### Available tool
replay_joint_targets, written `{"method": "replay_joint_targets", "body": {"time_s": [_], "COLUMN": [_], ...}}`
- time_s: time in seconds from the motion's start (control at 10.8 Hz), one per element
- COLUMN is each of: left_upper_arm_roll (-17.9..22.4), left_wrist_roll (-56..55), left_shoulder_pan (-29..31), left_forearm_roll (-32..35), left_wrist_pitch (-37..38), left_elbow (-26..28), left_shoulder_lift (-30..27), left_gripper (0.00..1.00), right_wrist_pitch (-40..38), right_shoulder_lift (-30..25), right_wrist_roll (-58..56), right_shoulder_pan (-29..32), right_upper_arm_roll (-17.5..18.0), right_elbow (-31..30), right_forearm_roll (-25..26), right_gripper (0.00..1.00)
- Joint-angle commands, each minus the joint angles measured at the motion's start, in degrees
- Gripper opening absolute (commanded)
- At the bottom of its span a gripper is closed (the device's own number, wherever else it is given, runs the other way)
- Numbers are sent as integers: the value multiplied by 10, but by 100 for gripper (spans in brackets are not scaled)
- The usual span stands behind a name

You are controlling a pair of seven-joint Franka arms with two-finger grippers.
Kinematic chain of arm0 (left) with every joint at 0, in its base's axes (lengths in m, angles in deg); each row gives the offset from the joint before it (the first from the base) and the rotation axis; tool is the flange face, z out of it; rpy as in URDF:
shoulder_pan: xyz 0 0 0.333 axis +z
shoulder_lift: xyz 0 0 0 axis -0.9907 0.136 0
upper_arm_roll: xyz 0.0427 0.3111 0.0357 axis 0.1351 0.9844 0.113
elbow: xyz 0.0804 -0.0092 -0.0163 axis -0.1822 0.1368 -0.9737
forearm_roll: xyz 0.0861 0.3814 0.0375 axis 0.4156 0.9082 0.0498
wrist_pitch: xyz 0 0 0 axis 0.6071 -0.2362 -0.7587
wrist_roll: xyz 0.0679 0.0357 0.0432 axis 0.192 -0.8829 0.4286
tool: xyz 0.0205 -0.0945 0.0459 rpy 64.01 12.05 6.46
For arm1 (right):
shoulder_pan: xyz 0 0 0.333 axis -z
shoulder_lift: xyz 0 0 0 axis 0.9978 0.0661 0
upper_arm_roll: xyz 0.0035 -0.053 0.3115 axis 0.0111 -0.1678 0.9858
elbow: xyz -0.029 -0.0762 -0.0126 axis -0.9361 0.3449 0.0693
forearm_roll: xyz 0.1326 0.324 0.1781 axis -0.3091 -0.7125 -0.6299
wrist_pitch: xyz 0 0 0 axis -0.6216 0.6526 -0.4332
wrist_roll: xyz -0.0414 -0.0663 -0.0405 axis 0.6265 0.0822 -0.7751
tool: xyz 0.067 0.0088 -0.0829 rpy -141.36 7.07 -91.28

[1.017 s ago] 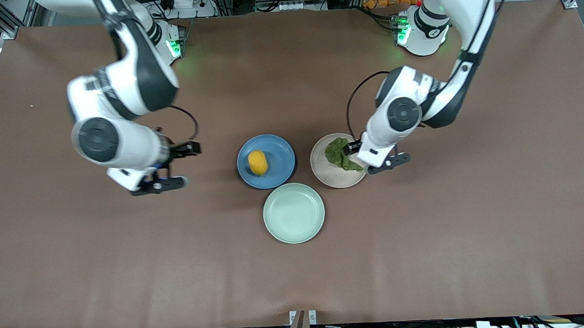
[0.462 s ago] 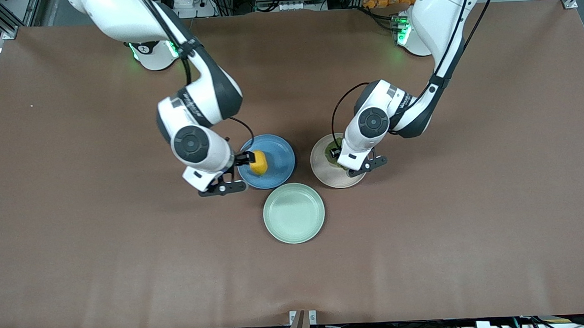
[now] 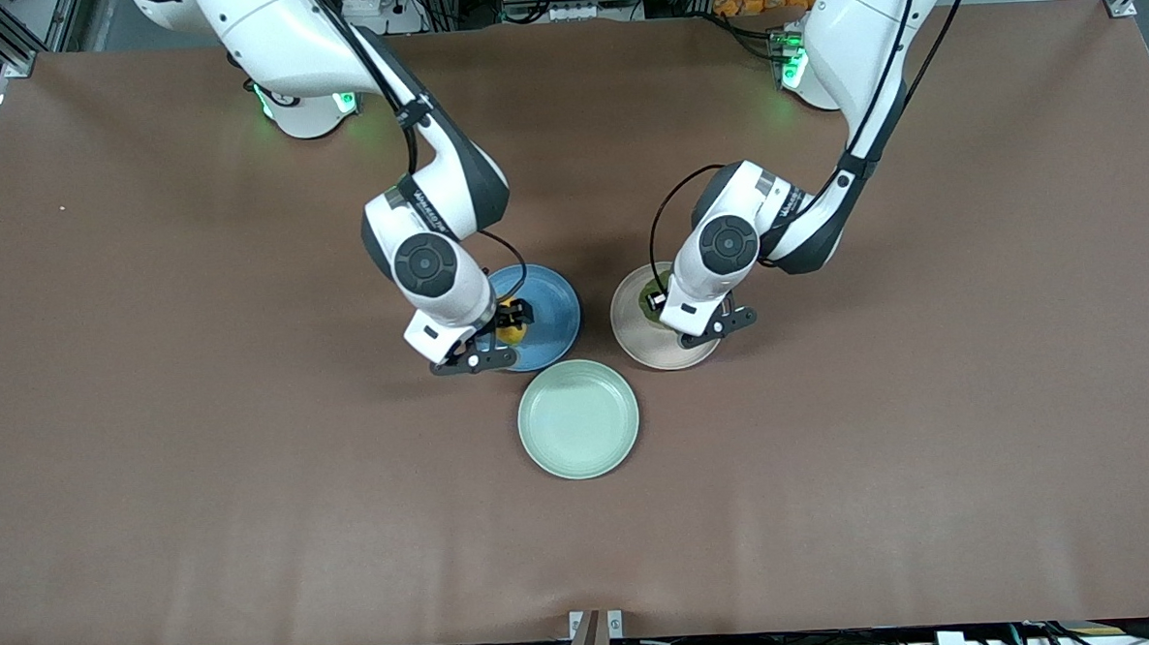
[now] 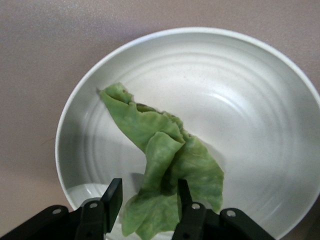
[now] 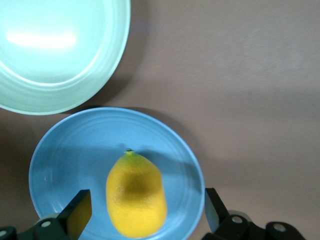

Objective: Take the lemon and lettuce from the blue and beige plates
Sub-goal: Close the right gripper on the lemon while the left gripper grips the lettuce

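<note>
Brown desk (image 3: 203, 474) carries three plates close together at its middle; the blue plate (image 3: 547, 314) sits toward my right arm's end, the beige plate (image 3: 638, 334) toward my left arm's end, and a mint-green plate (image 3: 579, 419) lies nearer the front camera than both. My right gripper (image 5: 142, 212) is low over the blue plate, its fingers (image 5: 77, 212) spread wide on either side of the lemon (image 5: 136, 195) with clear gaps, so nothing is gripped; the lemon rests on the blue plate (its small pointed tip aims toward the mint-green plate). My left gripper (image 4: 146, 200) is low over the beige plate (image 4: 260, 100); its fingers (image 4: 112, 197) are partly open and straddle the broad end of the lettuce (image 4: 165, 170), which lies crumpled on the plate; I cannot tell whether they touch the leaf.
</note>
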Motion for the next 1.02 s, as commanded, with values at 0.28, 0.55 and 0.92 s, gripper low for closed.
{"method": "replay_joint_targets", "body": {"time_s": [0.28, 0.55, 0.92], "left_upper_arm_roll": [6, 8, 8], "left_wrist_roll": [-54, -69, -8], "left_shoulder_pan": [-6, 7, 89], "left_forearm_roll": [16, 16, 35], "left_wrist_pitch": [8, 118, 277], "left_elbow": [-27, -81, -179], "left_shoulder_lift": [-7, -44, -81], "left_gripper": [0, 0, 0], "right_wrist_pitch": [84, 81, 58], "right_shoulder_lift": [35, 41, 40], "right_wrist_roll": [37, 39, 35], "right_shoulder_pan": [-36, -37, -29], "right_upper_arm_roll": [-5, -5, -5], "right_elbow": [-29, -28, -14], "right_forearm_roll": [-8, -8, -7], "right_gripper": [100, 93, 19]}}
